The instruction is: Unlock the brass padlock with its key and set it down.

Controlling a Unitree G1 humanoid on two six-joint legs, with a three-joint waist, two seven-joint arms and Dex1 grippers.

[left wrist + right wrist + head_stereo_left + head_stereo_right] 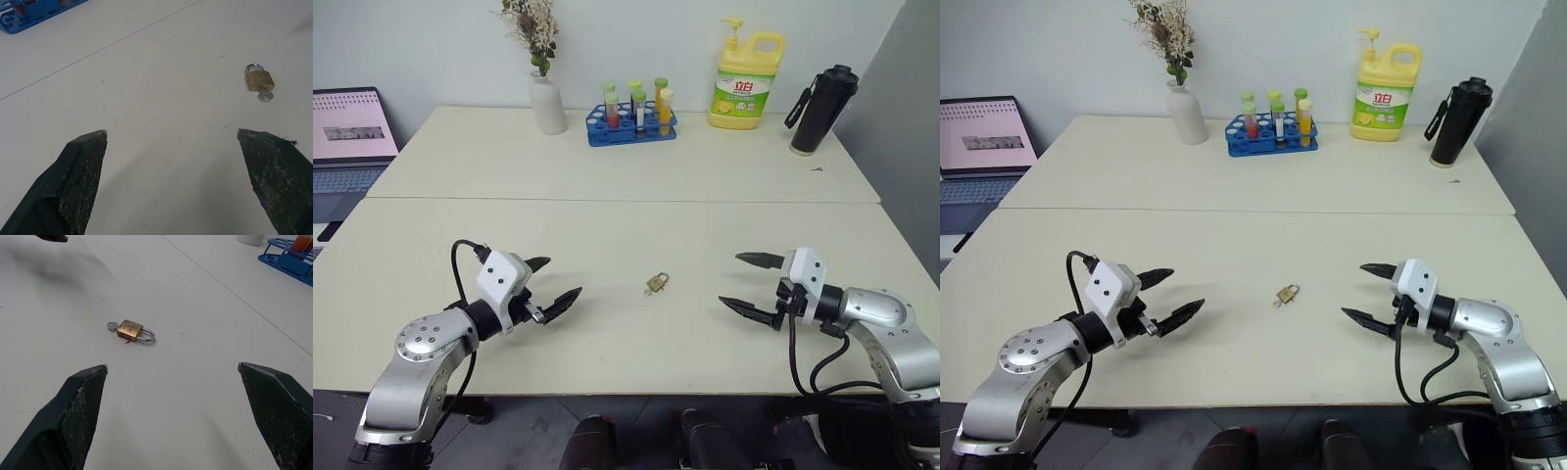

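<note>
Both my claws, left gripper (554,279) at lower left and right gripper (747,281) at lower right, gape wide and empty; the brass padlock (656,283) with its key (112,325) lies on the table (607,225), centre frame between them.

Bright even light, soft shadows, sharp

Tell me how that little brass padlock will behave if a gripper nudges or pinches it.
The brass padlock lies flat on the smooth table, so a nudge would probably slide or spin it, not roll it. It looks rigid and dense for its size. Its body is thinner than a fingertip, so a pinch could slip; the key sticking out may snag.
</note>
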